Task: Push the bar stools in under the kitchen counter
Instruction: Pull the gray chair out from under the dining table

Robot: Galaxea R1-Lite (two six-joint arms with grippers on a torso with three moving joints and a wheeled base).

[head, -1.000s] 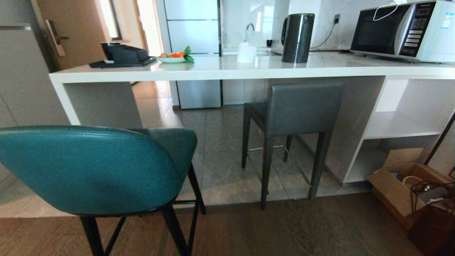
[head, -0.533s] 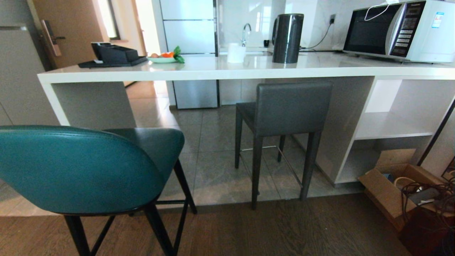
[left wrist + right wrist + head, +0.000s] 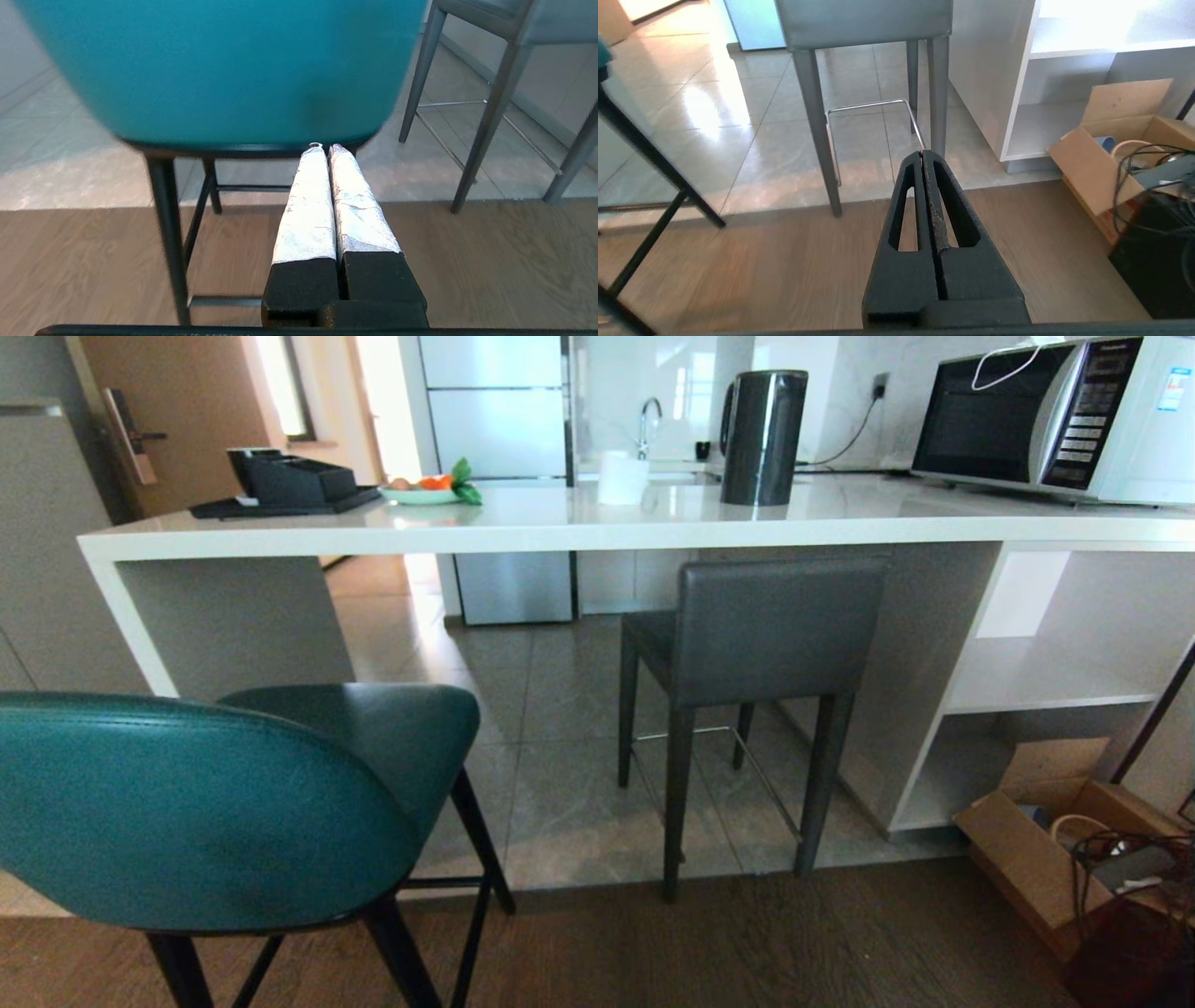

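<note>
The left gripper (image 3: 325,148) has its two foil-wrapped fingers (image 3: 308,210) pressed together, empty, pointing at the lower rim of the teal stool (image 3: 224,70). The fingertips sit just short of the dark edge under that stool's rounded back; whether they touch it cannot be told. Below and to the side of the fingers run the stool's thin black legs (image 3: 170,233), standing on wood floor (image 3: 93,261) where it meets grey tile.

The right gripper (image 3: 923,156) also has its black fingers (image 3: 952,219) closed on nothing. Ahead of its tips, well apart, stands the grey stool (image 3: 864,21), with thick grey legs and a metal footrest (image 3: 868,105). Beyond and to one side of these fingers are white shelves (image 3: 1064,42) and an open cardboard box (image 3: 1115,135) with cables beside it.

In the head view neither arm shows. The teal stool (image 3: 205,812) stands nearest the camera, out from the counter (image 3: 597,527), its seat not under the slab. The grey stool (image 3: 775,625) stands farther off, its back roughly in line with the counter's front edge and its seat under the top, next to the shelves. On the counter rest a kettle (image 3: 764,437), a microwave (image 3: 1055,415), a plate of vegetables (image 3: 425,490), a white roll (image 3: 623,478) and a black tray (image 3: 285,485)
</note>
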